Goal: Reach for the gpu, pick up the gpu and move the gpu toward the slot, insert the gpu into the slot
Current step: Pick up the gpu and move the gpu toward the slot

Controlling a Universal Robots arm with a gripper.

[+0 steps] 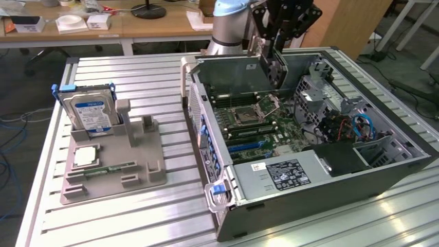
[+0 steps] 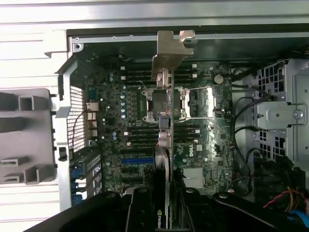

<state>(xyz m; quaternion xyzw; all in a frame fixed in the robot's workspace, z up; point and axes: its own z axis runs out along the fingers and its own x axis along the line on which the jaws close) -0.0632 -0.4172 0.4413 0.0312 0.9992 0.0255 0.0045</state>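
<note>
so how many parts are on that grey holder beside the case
3. A hard drive stands upright at the far end of the grey holder, a processor lies flat in front of it, and a memory stick lies nearer the camera. The drive could hide something behind it.

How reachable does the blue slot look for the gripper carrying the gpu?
Probably yes: the gripper holds the gpu above the open case, and nothing seems to cover the slot.

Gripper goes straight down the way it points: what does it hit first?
Likely the motherboard near the processor socket: the gpu clamped in the gripper leads, and it hangs over there, beside the slot. Depth is unclear.
</note>
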